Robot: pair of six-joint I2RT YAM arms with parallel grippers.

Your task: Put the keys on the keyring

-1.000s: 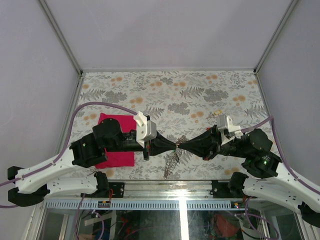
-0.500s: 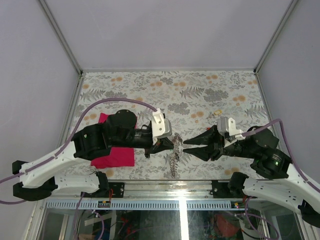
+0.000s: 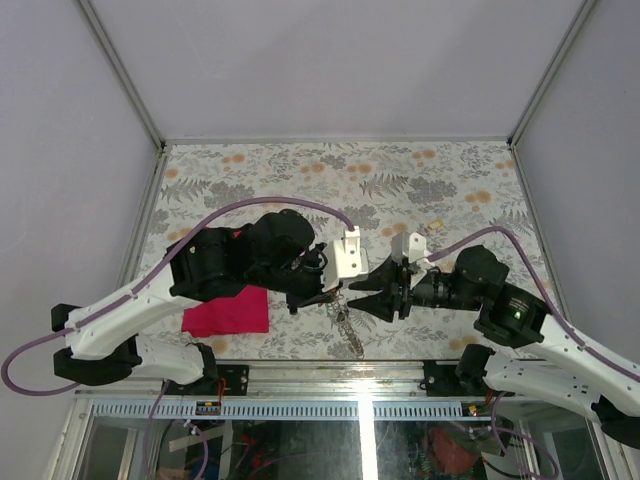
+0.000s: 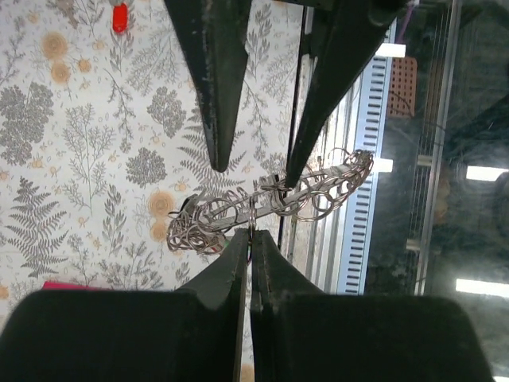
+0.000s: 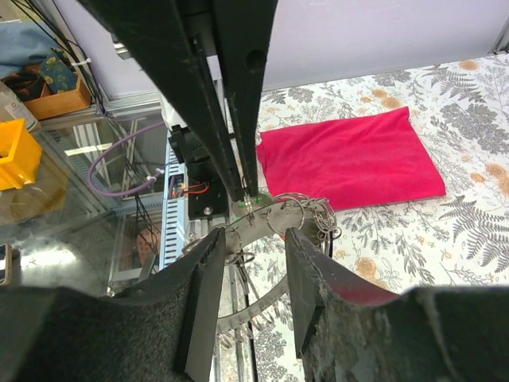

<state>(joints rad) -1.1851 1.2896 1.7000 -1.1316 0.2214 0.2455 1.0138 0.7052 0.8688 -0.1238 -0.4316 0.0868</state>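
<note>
The keyring (image 4: 274, 200) is a tangle of silver rings and chain, held off the table near its front edge. My left gripper (image 4: 252, 232) is shut on one of its rings, also seen from above (image 3: 334, 294). The rest of the keyring (image 3: 346, 322) dangles below it. My right gripper (image 5: 253, 239) is open, its fingers (image 4: 216, 103) pointing at the keyring (image 5: 296, 213) without touching it. From above, the right gripper (image 3: 358, 297) faces the left one tip to tip. One red-headed key (image 4: 119, 17) lies on the table farther out. Other keys are not visible.
A magenta cloth (image 3: 226, 312) lies on the floral table (image 3: 330, 180) under the left arm, and shows behind the keyring in the right wrist view (image 5: 350, 159). The table's metal front rail (image 3: 360, 370) runs just below the grippers. Grey walls enclose the table.
The left arm has lowered and turned its gripper, carrying the keyring. The right gripper has gone from shut to open and moved left, so its fingers now are just short of the keyring.
</note>
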